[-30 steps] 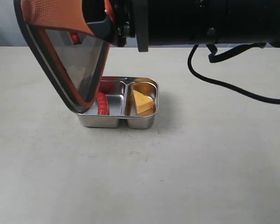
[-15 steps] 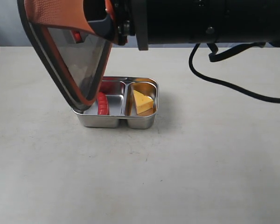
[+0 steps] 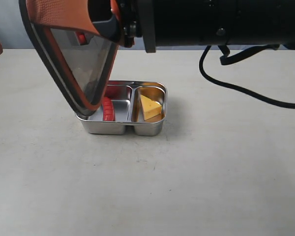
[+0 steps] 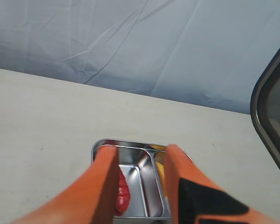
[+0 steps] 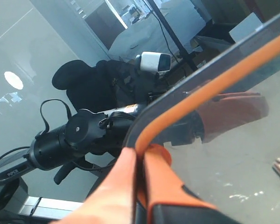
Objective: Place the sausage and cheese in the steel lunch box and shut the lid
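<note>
- The table [image 3: 226,172] carries only the box, which sits just toward 10 o'clock of the exterior view's middle.
- Your right arm [image 3: 226,22] reaches across the top of that view from 3 o'clock toward 11 o'clock.
- The lid [image 3: 73,69] hangs from it at 11 o'clock. It is steeply tilted, orange seal showing, with its low corner down over the 9 o'clock end of the box.
- A second ago that corner hid the box's 8 o'clock corner. It has since drawn slightly toward 1 o'clock, so that rim now shows. Over the last half second it has barely moved.
- The steel lunch box [image 3: 123,127] lies open and has not shifted.
- The right gripper [image 5: 141,156] is clenched on the lid's rim, a finger on each face.
- The left gripper [image 4: 141,150] is released, its fingers apart with nothing between them. It points nearly level across the table, with the box low in its view.
- The sausage [image 3: 108,110] lies in the larger compartment on the 9 o'clock side, partly behind the lid.
- The cheese [image 3: 150,108] sits in the smaller compartment on the 3 o'clock side.
- I judge both foods are in, so only the closing is left.
- The lid is still far from flat. You will need to swing its high edge down toward 3 o'clock and square it to the rim before pressing, or the low corner may catch the sausage or nudge the box.
</note>
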`<state>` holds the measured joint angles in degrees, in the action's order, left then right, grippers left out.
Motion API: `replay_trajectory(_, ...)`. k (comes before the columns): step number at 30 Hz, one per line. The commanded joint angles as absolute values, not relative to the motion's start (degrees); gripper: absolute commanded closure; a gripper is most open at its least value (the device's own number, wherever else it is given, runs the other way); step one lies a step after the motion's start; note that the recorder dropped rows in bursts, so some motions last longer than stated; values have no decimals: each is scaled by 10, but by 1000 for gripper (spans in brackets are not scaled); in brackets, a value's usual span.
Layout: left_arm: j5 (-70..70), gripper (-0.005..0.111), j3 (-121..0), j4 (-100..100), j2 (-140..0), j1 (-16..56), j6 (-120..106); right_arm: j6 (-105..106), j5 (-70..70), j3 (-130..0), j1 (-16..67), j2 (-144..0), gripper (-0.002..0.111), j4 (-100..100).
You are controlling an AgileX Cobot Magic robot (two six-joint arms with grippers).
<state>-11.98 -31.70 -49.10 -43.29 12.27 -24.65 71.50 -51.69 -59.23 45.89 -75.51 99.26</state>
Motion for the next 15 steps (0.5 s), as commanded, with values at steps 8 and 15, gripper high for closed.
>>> replay_trajectory(8,-159,74,-320,-628,-433,127,-241,719,-513,-597,458,-756,109,999)
replay_trajectory(15,-239,74,-320,-667,-437,127,-271,719,-475,-597,458,-756,109,999)
